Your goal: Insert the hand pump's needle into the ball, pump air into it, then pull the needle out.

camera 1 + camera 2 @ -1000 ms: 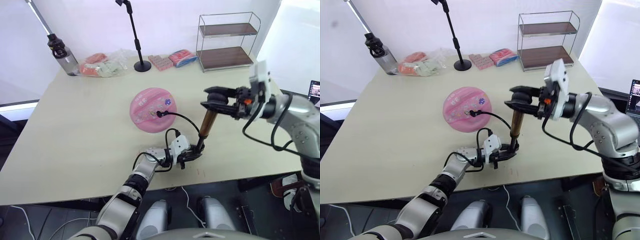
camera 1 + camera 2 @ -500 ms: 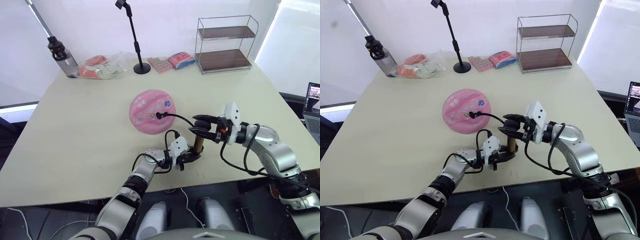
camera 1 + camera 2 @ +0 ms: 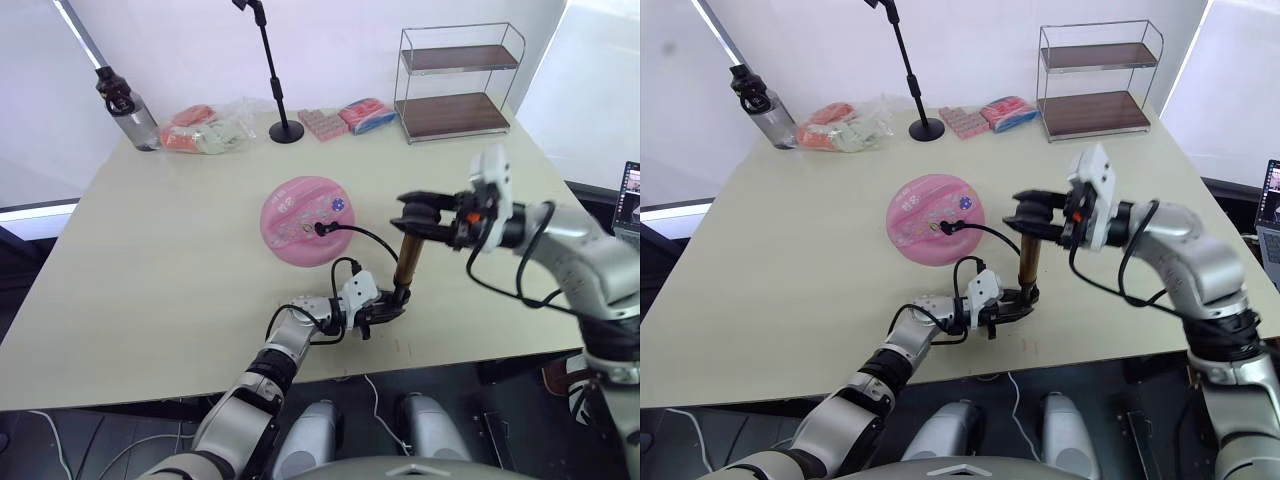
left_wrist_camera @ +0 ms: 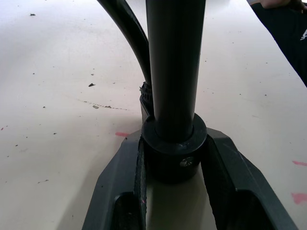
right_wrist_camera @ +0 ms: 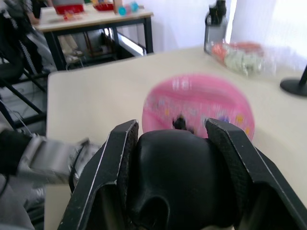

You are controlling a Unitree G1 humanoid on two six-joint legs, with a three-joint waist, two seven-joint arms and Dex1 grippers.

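Standing upright on the bench [image 3: 150, 260]: pump [image 3: 408, 262], at 4 o'clock from the ball [image 3: 305, 220]. Left hand [image 3: 383, 311] pinching pump base. Right hand [image 3: 412, 213] gripping the T-handle [image 5: 180, 177]. Hose [image 3: 365, 236] arcing to the ball; needle probably seated there.

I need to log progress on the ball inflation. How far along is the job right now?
Done: the needle sits in the pink ball, hose attached. In hand: the left end effector clamps the base of the hand pump on the table, and the right end effector grips its T-handle, raised, mid-pumping. The ball looks flattened. Left: more pumping, then pulling the needle out.
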